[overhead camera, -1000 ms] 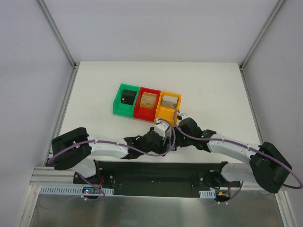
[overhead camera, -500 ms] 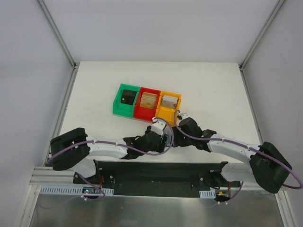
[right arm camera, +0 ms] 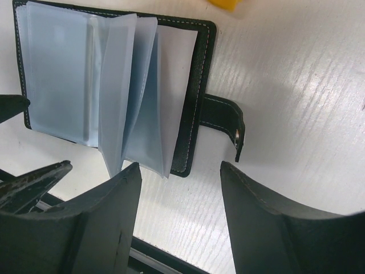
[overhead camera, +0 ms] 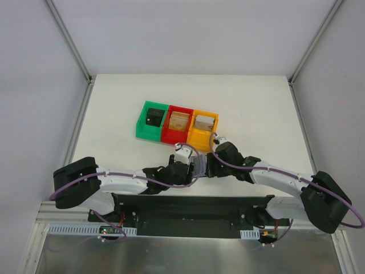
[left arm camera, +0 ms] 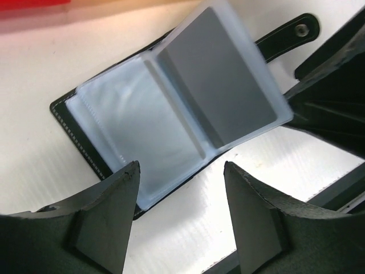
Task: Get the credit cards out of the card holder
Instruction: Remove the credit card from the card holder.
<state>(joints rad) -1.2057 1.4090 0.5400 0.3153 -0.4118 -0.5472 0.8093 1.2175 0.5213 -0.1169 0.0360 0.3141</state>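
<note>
Opened card holder lies just beneath the left gripper and right gripper, both parted and empty; next, pinch a sleeved card.

In the top view both arms lie low, stretched toward the middle of the frame. The left arm reaches in from the lower left, the right arm from the lower right. The left gripper and right gripper almost meet just below centre, tips angled toward each other. In each wrist view the fingers stand parted along the bottom edge.
</note>
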